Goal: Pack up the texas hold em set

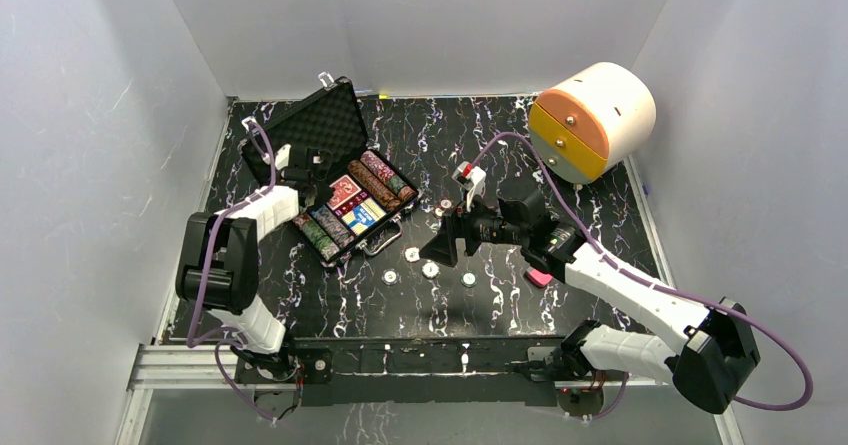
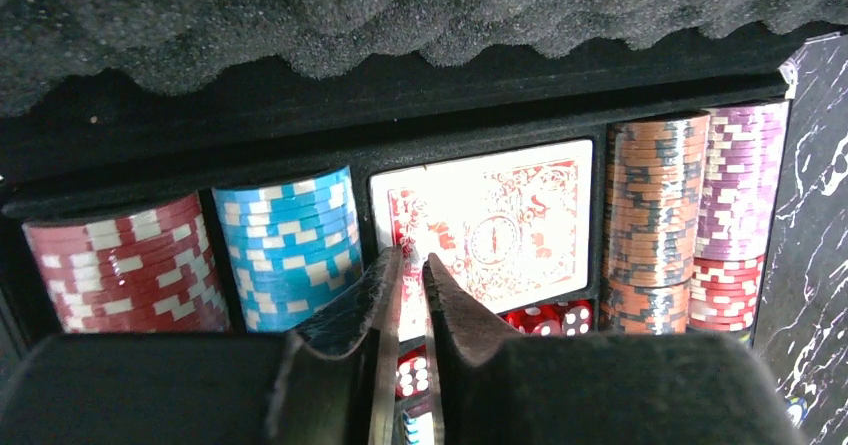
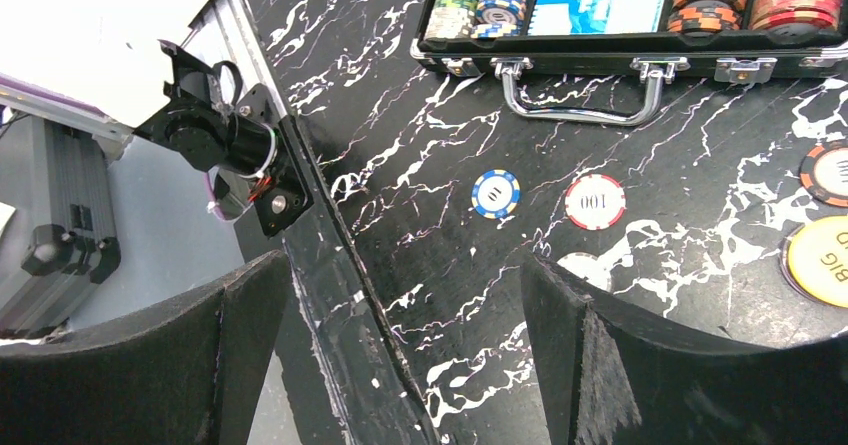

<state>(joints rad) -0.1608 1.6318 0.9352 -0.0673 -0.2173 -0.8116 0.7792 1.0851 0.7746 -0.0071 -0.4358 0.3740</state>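
Left gripper (image 2: 413, 258): jaws nearly closed to a thin slit; cannot tell whether anything is pinched. It hangs over the open case (image 1: 322, 125), red-backed card deck (image 2: 490, 220) just beyond its tips, chip rows (image 2: 295, 245) to either side. Right gripper (image 3: 400, 265): wide open, empty; loose chips (image 3: 496, 193) and a BIG button (image 3: 825, 260) lie ahead of it on the table (image 3: 700, 145). Judged mostly packed; the strays and closing the lid remain.

Black, white-veined table (image 1: 500, 145). Directly on it: an open case (image 1: 318, 125) at left rear; loose chips (image 1: 430, 268) scattered near the centre, in front of the case, including a blue chip (image 3: 496, 193) and a red chip (image 3: 594, 202); a pink block (image 1: 539, 278) to their right; a cylinder (image 1: 600, 115) on its side at right rear.
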